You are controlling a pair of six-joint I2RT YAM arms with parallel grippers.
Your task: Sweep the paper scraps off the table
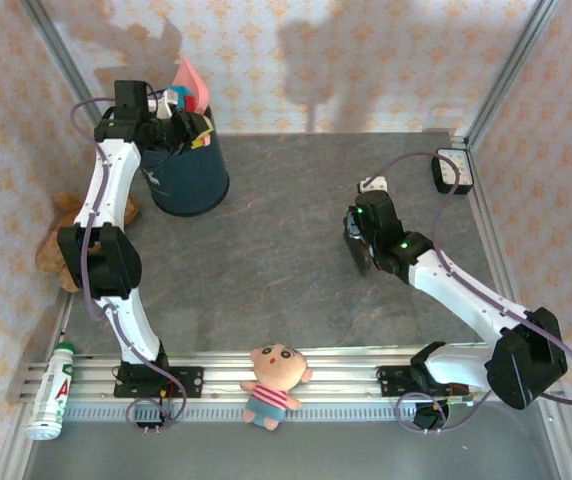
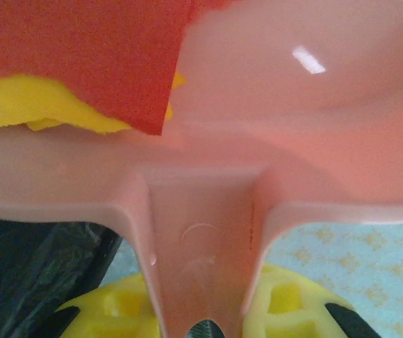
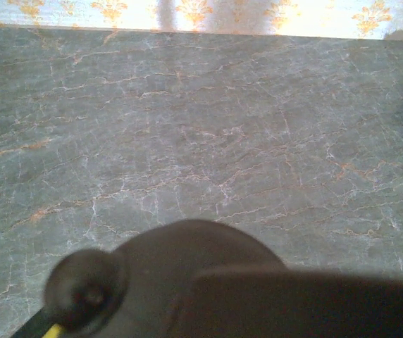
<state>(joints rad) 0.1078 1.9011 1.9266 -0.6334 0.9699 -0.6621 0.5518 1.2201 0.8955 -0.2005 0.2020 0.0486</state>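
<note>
Tipping point: the left claw (image 1: 174,125) is closed tight on the handle of a pink dustpan (image 1: 190,82), which stands tilted over a dark blue bin (image 1: 188,180) at the far left of the surface (image 1: 286,230). From the wrist, red and yellow paper scraps (image 2: 82,63) lie inside the pan against its pink wall, with a black bin liner (image 2: 25,267) below. The right claw (image 1: 356,250) sits over the grey marbled stone at centre right, slightly open. A dark rounded object (image 3: 187,282) is blurred before its camera, too unclear to name. A plush doll (image 1: 274,383) lies on the front rail between the arm bases, and a bottle (image 1: 54,392) lies at the near left corner.
</note>
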